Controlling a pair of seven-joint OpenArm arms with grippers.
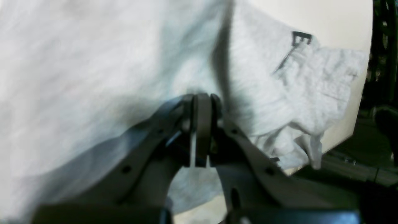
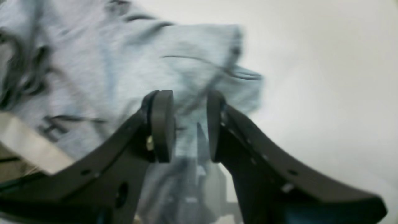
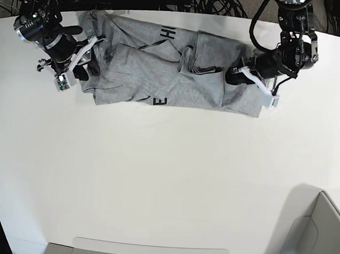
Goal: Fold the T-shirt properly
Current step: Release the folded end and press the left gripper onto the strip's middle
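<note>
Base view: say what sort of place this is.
Probably a robotics lab bench: a bare white table, a tangle of black cables behind its far edge, and two arms working a grey T-shirt from either end.

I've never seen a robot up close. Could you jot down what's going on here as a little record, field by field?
Item: grey T-shirt with black lettering, lying crumpled in a long strip across the far side
Surface: white table
Left gripper: jaws closed, above the shirt's cloth at one end
Right gripper: jaws apart, at the other end of the shirt, cloth showing between them
Fold state: not yet neatly folded; cloth bunched and wrinkled
Unclear: whether the right gripper touches the cloth, as that view is blurred
</note>
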